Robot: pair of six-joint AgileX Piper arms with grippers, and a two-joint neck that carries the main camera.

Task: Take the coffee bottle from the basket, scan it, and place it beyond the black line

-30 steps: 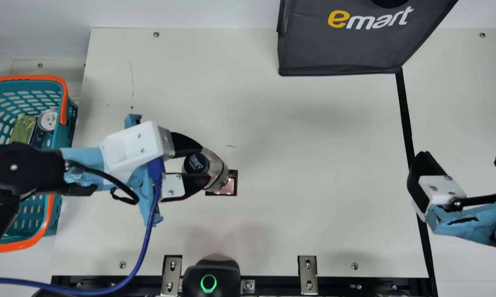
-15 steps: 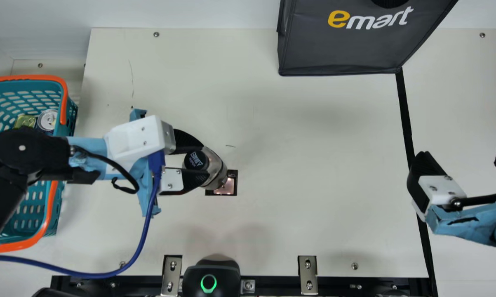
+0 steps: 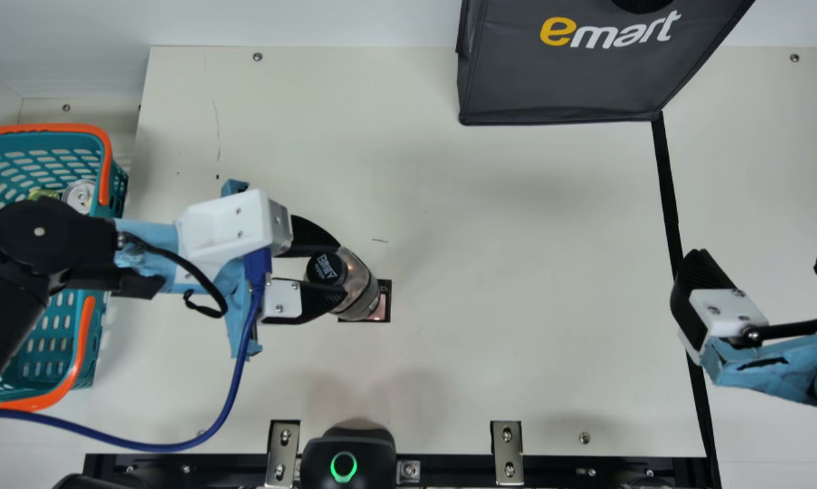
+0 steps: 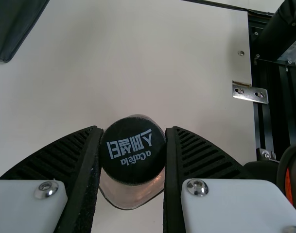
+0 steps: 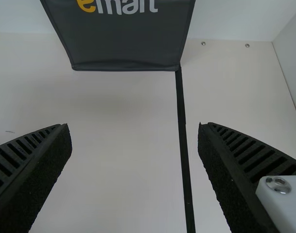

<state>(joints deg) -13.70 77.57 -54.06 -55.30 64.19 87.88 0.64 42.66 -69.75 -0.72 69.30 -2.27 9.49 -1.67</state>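
The table (image 3: 517,353) is cream. At its near edge is the scanner (image 3: 354,462). Farther, at left, the left gripper (image 3: 340,272) is gripping the bottle (image 3: 362,288); at right, the right gripper (image 3: 767,265) is open. The bag (image 3: 571,78) is far.

Surface (image 3: 517,367): smooth, matt. Brackets (image 3: 506,454) at surface's near edge: bare metal, semi-gloss. Basket (image 3: 49,339): perf. plastic, smooth fin. Bag (image 3: 557,81): matt, cloth-like mat'l. Coffee bottle (image 3: 359,291): transp., glossy body; cap (image 3: 325,269): blk. plastic, approx. matt.
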